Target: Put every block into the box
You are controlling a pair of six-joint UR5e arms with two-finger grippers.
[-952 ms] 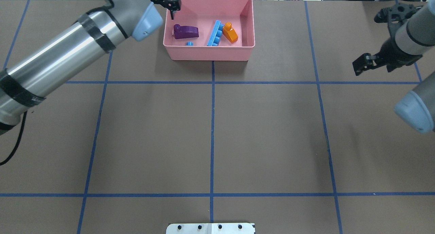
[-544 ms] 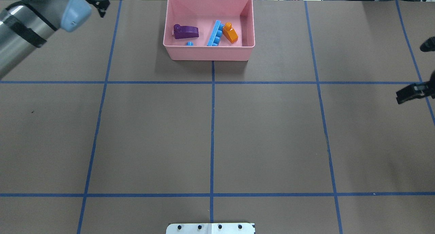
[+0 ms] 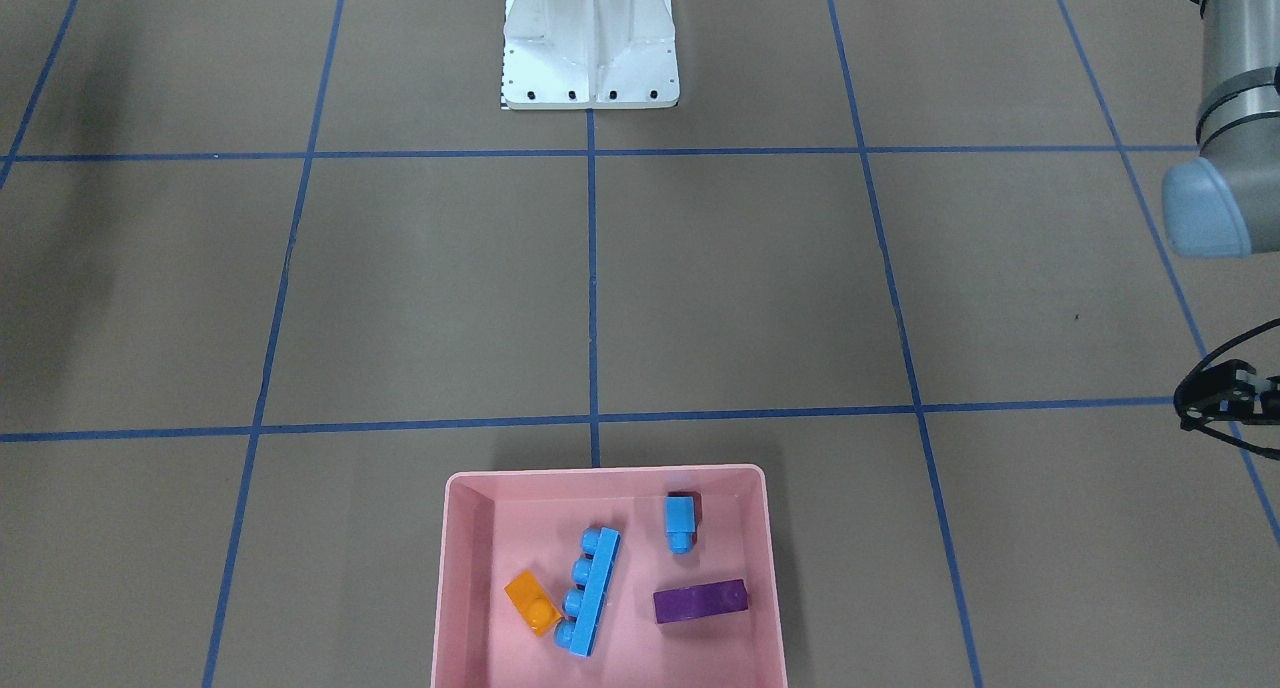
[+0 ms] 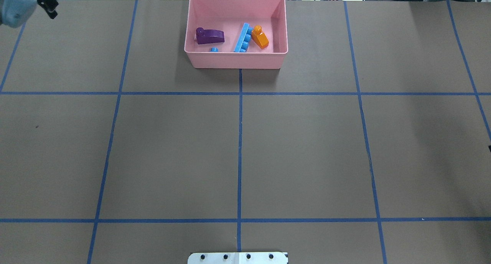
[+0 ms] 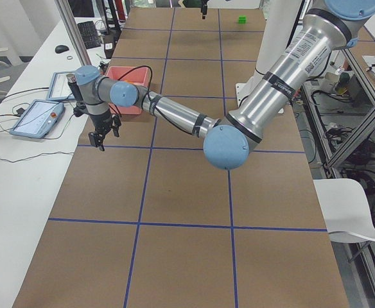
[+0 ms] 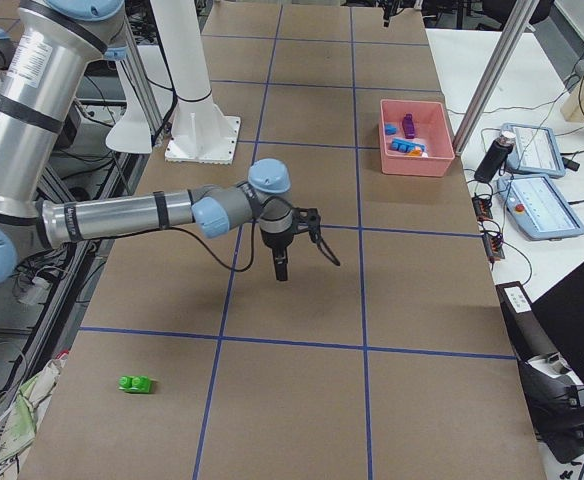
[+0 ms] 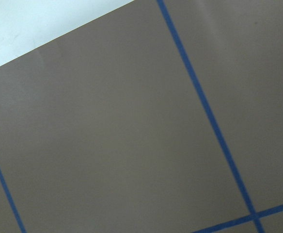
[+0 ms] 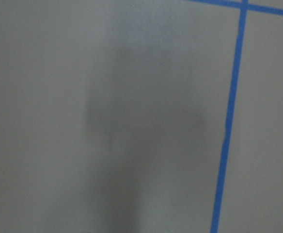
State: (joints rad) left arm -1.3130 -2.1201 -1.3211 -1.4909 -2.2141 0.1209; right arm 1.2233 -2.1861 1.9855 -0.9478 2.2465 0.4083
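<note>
The pink box (image 4: pixel 236 61) stands at the table's far middle; it also shows in the front view (image 3: pixel 465 588). In it lie the purple block (image 4: pixel 210 35), the small blue block (image 4: pixel 214 49), the long blue block (image 4: pixel 242 38) and the orange block (image 4: pixel 260 37). The green block (image 6: pixel 136 383) lies on the table far off at the robot's right end, also seen far away in the exterior left view (image 5: pixel 242 20). My left gripper (image 4: pixel 50 7) hangs open and empty at the far left, well away from the box. My right gripper (image 6: pixel 280 265) is empty too, but shows only from the side; I cannot tell whether it is open.
The white robot base (image 3: pixel 590 58) stands at the near middle edge. The left arm's elbow (image 3: pixel 1210 208) hangs over the table's left part. Tablets (image 6: pixel 537 205) lie on the bench beyond the box. Blue tape lines cross the brown table.
My left arm has pulled back from above the box's left corner to the far left. My right arm has swung right, out of the overhead view. The blocks have not moved.
</note>
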